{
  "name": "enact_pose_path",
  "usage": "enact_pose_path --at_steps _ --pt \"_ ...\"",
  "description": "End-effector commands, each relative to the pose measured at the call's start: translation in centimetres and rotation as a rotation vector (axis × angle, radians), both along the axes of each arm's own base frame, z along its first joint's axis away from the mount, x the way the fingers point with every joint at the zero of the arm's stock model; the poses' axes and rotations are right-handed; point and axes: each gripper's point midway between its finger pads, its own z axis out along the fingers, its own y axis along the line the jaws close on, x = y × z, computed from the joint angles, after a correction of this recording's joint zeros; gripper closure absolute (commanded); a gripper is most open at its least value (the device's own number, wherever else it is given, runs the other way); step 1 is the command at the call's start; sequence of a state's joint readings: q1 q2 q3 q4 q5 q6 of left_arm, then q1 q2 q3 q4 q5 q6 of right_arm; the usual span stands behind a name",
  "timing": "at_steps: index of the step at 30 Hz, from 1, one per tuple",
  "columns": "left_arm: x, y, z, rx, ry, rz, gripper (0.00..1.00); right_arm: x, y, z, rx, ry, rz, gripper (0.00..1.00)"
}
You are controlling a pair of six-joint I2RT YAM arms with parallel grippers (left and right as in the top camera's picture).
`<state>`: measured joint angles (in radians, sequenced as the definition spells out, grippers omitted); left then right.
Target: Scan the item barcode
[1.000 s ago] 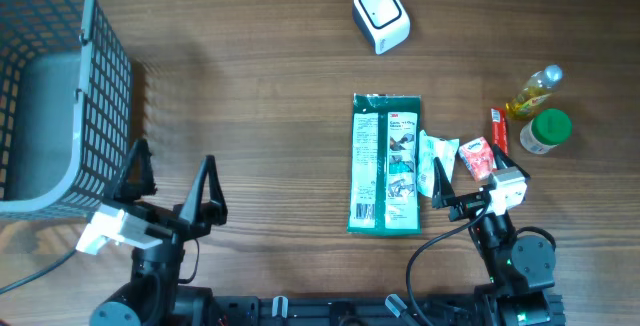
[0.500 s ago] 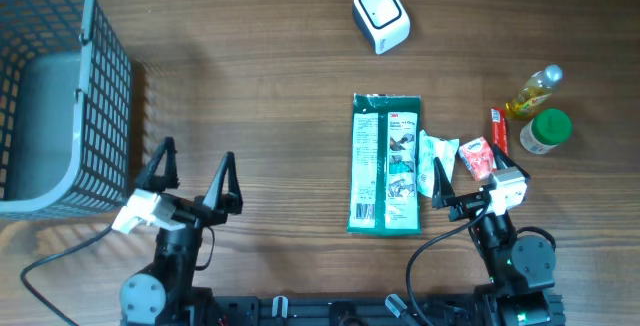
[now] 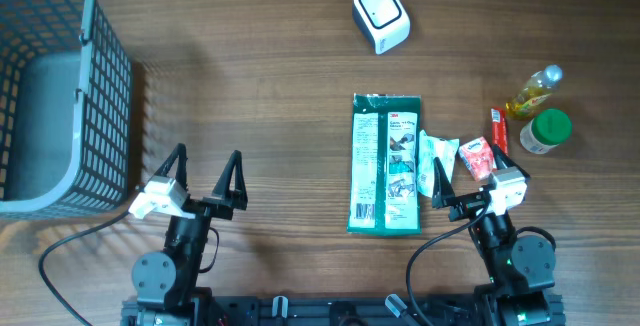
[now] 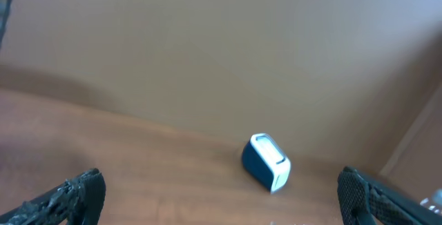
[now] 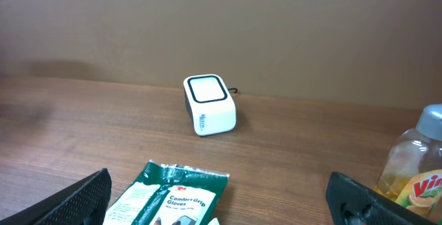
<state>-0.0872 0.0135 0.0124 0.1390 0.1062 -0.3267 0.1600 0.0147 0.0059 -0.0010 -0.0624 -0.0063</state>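
Note:
A white barcode scanner (image 3: 381, 16) stands at the far middle of the table and also shows in the wrist views (image 4: 266, 163) (image 5: 209, 105). The item, a green glove package (image 3: 387, 163) (image 5: 173, 194), lies flat at the centre with its printed label up. My right gripper (image 3: 472, 181) (image 5: 221, 201) is open just right of the package, over small sachets, with nothing between its fingers. My left gripper (image 3: 206, 161) (image 4: 221, 204) is open and empty near the front left, well apart from the package.
A grey wire basket (image 3: 50, 86) fills the left side. On the right are a white sachet (image 3: 436, 153), a red sachet (image 3: 476, 156), a red stick (image 3: 497, 131), a yellow bottle (image 3: 534, 91) (image 5: 414, 170) and a green-lidded jar (image 3: 546, 131).
My left arm has shifted to the right along the front edge, its open gripper now farther from the basket. The right arm and the items have not moved.

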Motion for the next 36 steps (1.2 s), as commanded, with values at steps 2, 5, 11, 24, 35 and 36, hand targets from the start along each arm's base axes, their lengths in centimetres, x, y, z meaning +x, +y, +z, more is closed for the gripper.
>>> enact_pose_path --at_steps 2,5,11,24,35,36 --pt "0.3 0.3 -3.3 0.047 0.118 0.012 0.00 0.0 -0.4 0.3 -0.015 -0.015 -0.019 0.00" --pt "0.2 0.3 -5.2 0.117 0.186 0.013 0.00 0.0 -0.4 0.2 -0.015 -0.015 -0.019 0.00" --pt "0.2 0.4 -5.2 0.202 0.168 0.017 0.00 0.0 -0.4 0.2 -0.015 -0.015 -0.019 0.00" --pt "0.2 0.4 -5.2 0.227 0.162 0.018 0.00 0.0 -0.4 0.2 -0.015 -0.015 -0.019 0.00" --pt "0.2 0.4 -5.2 0.227 0.162 0.018 0.00 0.0 -0.4 0.3 -0.015 -0.015 -0.019 0.00" --pt "0.2 0.4 -5.2 0.227 0.162 0.018 0.00 0.0 -0.4 0.2 -0.015 -0.015 -0.019 0.00"
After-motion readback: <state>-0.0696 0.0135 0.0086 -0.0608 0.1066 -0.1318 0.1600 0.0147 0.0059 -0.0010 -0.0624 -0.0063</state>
